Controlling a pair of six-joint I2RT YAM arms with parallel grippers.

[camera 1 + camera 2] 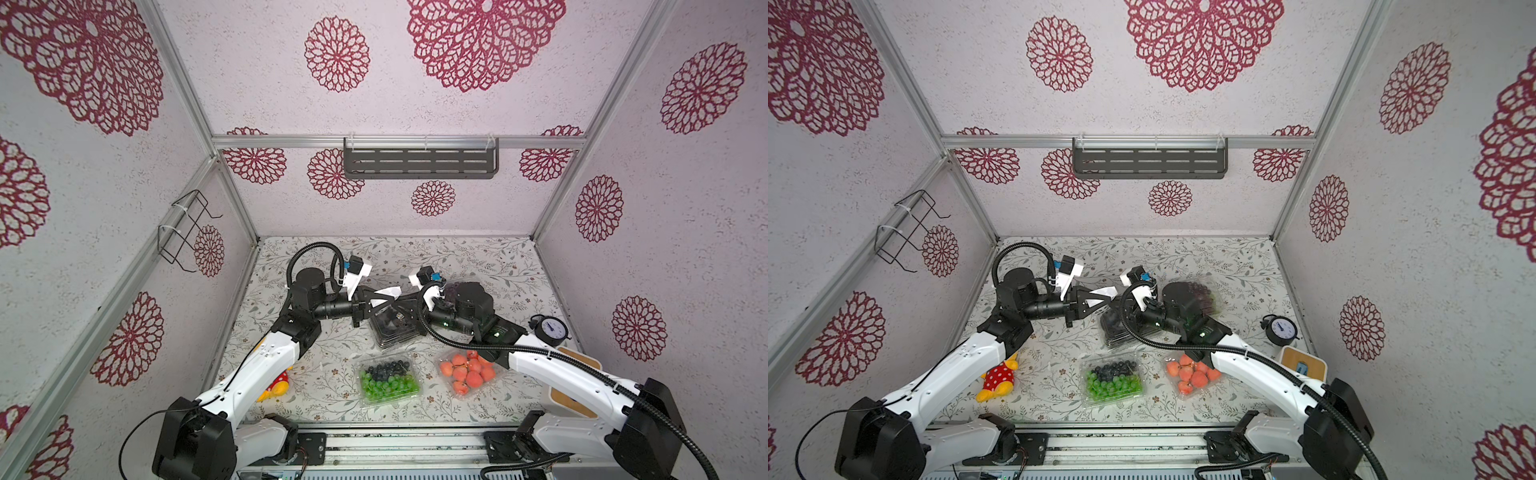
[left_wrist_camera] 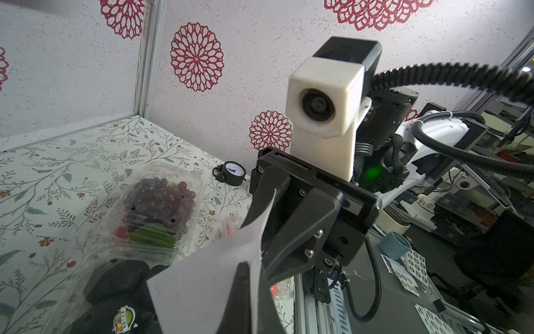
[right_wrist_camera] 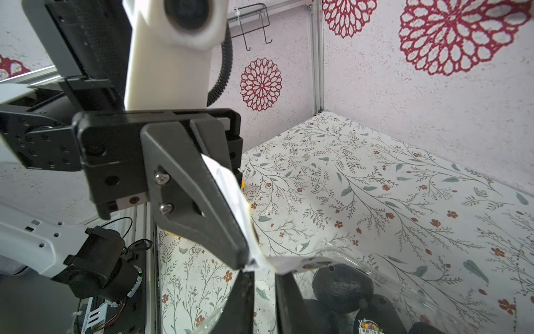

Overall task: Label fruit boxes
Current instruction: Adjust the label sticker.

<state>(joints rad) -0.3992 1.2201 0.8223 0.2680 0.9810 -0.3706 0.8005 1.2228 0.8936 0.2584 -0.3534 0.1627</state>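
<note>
Four clear fruit boxes lie on the floral table. The black-fruit box [image 1: 390,328] [image 1: 1113,328] [image 3: 341,286] sits under both grippers and carries a round label. The purple box [image 1: 1204,297] [image 2: 161,199] is behind the right arm. The green-and-blue box [image 1: 388,380] and the orange-red box [image 1: 467,372] are near the front. My left gripper [image 1: 392,300] [image 2: 254,269] is shut on the white sticker sheet [image 1: 384,293] [image 2: 202,283] [image 3: 228,185] above the black-fruit box. My right gripper [image 1: 401,309] [image 3: 263,277] faces it, jaws a little apart at the sheet's free end.
A yellow-and-red plush toy [image 1: 276,384] lies front left under the left arm. A small round clock [image 1: 550,328] and a wood-topped white box [image 1: 569,374] stand at the right edge. A dark shelf [image 1: 419,160] hangs on the back wall and a wire rack [image 1: 187,230] on the left wall.
</note>
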